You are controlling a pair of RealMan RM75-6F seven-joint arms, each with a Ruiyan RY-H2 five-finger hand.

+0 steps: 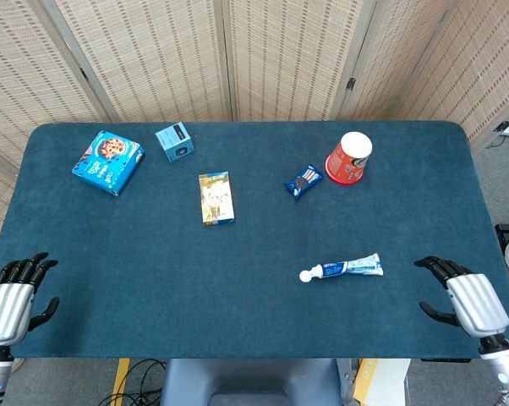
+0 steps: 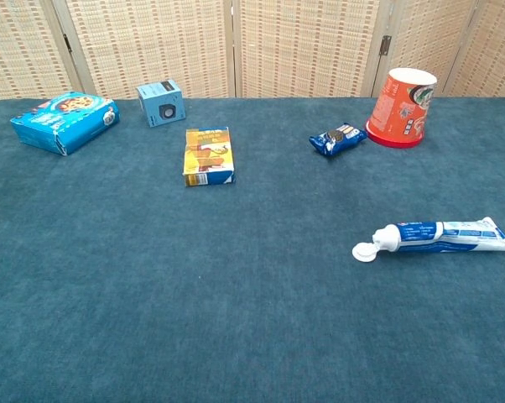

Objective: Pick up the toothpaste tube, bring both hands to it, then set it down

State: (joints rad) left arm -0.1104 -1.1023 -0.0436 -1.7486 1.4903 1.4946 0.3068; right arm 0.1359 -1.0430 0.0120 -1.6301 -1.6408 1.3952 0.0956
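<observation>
The toothpaste tube (image 1: 342, 269) lies flat on the table (image 1: 153, 279), cap toward nine o'clock, at about ten o'clock from my right hand (image 1: 461, 298). That hand is spread and empty, ready to reach. My left hand (image 1: 11, 302) waits far off, spread too. The chest view shows the tube but no hands.

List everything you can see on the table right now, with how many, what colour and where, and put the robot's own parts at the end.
toothpaste tube: one, white and blue, lying flat near right front, cap end pointing left
cup: one, red and white, far right
snack packet: one, dark blue, just left of the cup
yellow box: one, yellow, centre left
small box: one, light blue, far left
cookie box: one, blue, far left corner
table: one, dark teal cloth
left hand: one, silver and black, front left edge, holding nothing
right hand: one, silver and black, front right edge, holding nothing
</observation>
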